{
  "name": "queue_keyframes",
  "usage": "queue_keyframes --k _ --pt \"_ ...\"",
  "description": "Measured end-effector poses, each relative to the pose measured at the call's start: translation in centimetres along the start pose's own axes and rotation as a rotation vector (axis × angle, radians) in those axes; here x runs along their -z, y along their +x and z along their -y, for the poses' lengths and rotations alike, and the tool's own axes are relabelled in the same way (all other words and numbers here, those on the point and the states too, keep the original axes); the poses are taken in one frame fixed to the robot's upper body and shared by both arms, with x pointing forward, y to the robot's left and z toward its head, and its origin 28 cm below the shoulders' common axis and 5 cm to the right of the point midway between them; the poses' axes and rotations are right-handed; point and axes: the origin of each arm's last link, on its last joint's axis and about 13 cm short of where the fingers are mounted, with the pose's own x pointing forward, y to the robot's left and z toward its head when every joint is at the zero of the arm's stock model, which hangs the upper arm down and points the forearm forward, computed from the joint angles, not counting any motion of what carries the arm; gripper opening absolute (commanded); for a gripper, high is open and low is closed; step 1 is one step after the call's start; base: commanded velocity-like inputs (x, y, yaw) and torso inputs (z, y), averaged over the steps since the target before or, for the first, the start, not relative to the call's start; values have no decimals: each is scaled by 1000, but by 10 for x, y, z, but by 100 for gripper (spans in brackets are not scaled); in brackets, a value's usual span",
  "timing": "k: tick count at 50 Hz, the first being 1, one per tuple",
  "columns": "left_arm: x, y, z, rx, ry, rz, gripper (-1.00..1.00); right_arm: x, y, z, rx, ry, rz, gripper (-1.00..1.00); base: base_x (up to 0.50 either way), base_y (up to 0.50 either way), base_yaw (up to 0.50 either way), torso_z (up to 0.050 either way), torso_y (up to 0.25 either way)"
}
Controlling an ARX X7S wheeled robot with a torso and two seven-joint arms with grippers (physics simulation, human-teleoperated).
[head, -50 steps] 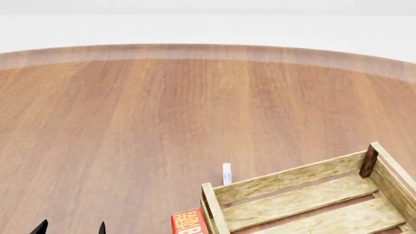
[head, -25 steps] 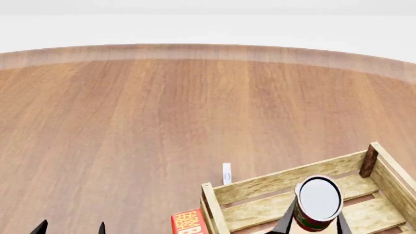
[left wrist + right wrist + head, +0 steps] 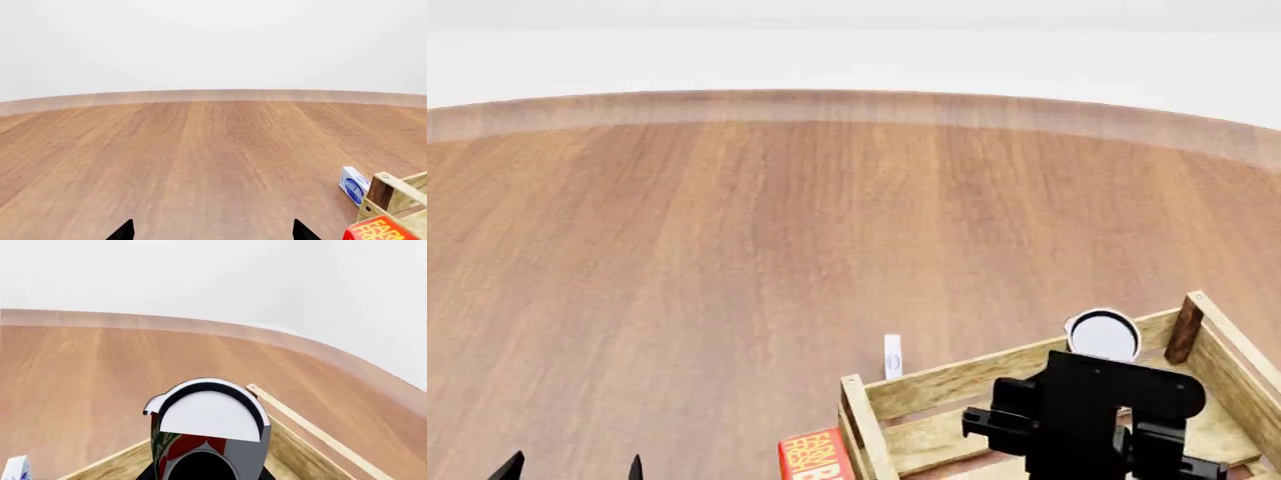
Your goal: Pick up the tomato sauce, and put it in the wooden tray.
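The tomato sauce (image 3: 207,430), a can with a red and green label and a white top, sits in my right gripper (image 3: 1098,372), which is shut on it. In the head view only the can's white top (image 3: 1102,335) shows past the black arm. The can hangs above the wooden tray (image 3: 1014,370), near the tray's far wall; the tray's rim (image 3: 303,427) shows under it in the right wrist view. My left gripper (image 3: 574,466) is open and empty over bare table at the near left; both dark fingertips (image 3: 123,231) show in the left wrist view.
A red box (image 3: 814,455) lies against the tray's left wall, also seen in the left wrist view (image 3: 377,232). A small blue-and-white box (image 3: 892,356) stands just beyond the tray's far wall, at its left end. The round wooden table (image 3: 761,230) stretches far to the left and back.
My right arm has come into the head view with the can and moved forward over the tray toward its far wall. The left gripper has not moved.
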Motion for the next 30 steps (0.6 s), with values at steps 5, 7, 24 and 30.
queue_keyframes --k 5,7,24,30 --pt "0 0 0 -1 -1 0 100 6 17 -2 25 -2 -45 -100 0 0 0 0 0" --pt "0 0 0 -1 -1 0 100 9 23 -3 35 -3 -61 -100 0 0 0 0 0" --pt "0 0 0 -4 -2 1 100 32 62 -5 91 -8 -183 -100 0 0 0 0 1" --pt "0 0 0 -5 -3 0 100 39 63 -4 96 -10 -216 -100 0 0 0 0 0"
